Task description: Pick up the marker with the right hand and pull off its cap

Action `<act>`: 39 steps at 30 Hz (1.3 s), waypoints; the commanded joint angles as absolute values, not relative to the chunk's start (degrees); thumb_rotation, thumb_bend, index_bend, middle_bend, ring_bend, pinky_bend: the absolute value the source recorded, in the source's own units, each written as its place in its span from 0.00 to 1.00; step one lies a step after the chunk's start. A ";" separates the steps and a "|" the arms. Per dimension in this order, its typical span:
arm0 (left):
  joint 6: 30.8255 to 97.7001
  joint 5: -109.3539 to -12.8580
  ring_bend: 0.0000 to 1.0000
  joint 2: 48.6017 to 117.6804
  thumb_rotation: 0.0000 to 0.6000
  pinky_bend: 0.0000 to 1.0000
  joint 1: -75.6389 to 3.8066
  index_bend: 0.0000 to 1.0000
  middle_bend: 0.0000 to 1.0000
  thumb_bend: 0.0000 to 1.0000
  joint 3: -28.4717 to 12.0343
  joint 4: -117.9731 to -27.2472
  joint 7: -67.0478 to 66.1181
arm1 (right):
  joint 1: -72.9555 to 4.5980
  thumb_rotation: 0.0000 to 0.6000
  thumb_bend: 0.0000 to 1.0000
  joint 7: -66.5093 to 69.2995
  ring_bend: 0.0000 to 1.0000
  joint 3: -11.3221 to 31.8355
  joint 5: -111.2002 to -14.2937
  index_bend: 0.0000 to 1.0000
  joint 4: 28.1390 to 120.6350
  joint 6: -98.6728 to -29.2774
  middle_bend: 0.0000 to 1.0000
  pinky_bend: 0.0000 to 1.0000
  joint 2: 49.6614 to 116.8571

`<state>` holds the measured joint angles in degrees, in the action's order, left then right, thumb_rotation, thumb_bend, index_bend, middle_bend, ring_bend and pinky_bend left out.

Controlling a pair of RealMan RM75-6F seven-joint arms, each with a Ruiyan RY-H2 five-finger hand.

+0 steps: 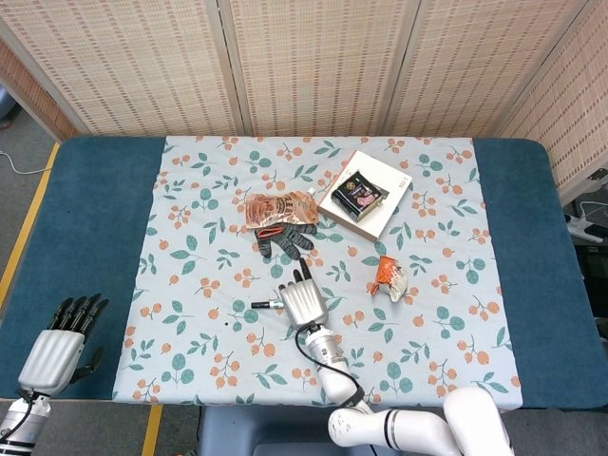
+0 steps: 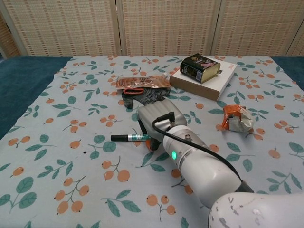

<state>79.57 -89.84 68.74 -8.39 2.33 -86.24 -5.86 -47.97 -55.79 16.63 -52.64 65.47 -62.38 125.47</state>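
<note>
Marker (image 2: 129, 137) lies flat on the floral cloth (image 1: 190, 285) covering the bench, black cap end pointing away from the right robot hand (image 1: 303, 302). That hand rests palm down just beside it, over the marker's near end; whether its fingers close on the marker cannot be told. A dark glove (image 1: 283, 239) and a snack packet (image 1: 275, 207) lie just beyond. The left robot hand (image 1: 65, 342) hangs off the bench's edge, holding nothing, fingers apart.

No text, label or number can be read on anything here.
</note>
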 commanded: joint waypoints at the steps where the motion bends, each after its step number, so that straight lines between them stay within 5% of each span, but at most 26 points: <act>1: 79.57 -89.83 0.00 68.68 1.00 0.02 -8.39 0.00 0.00 0.43 2.32 -86.27 -5.86 | -47.79 1.00 0.45 -54.89 0.24 16.30 -53.14 0.77 64.98 -62.47 0.64 0.00 125.65; 10: 80.83 -92.85 0.00 70.06 1.00 0.07 -9.18 0.02 0.00 0.43 2.41 -84.40 -2.79 | -46.68 1.00 0.46 -51.96 0.35 14.10 -56.82 0.79 66.32 -62.91 0.73 0.00 123.30; 14: 81.66 -95.29 0.02 73.61 1.00 0.21 -10.98 0.12 0.07 0.47 1.41 -81.58 0.56 | -46.24 1.00 0.46 -51.65 0.36 14.32 -58.07 0.79 70.48 -63.58 0.74 0.00 120.15; 21: 75.14 -94.40 0.22 78.50 1.00 0.48 -17.71 0.32 0.29 0.48 -2.17 -84.53 1.50 | -45.71 1.00 0.46 -53.27 0.36 14.83 -58.82 0.80 79.82 -65.15 0.74 0.00 114.61; 29: 62.24 -82.98 0.25 86.30 1.00 0.52 -24.98 0.32 0.34 0.40 -7.24 -87.32 -6.37 | -45.36 1.00 0.46 -54.80 0.36 14.85 -57.95 0.80 85.90 -66.67 0.74 0.00 111.36; 39: 63.50 -78.10 0.29 96.94 1.00 0.56 -29.19 0.29 0.37 0.37 -11.17 -83.78 -13.39 | -46.32 1.00 0.46 -52.95 0.36 15.76 -56.16 0.80 84.25 -66.57 0.74 0.00 112.49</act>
<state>62.89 -78.58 95.92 -28.50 -10.51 -84.48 -12.75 -46.18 -53.26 15.66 -56.18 84.53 -66.60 112.31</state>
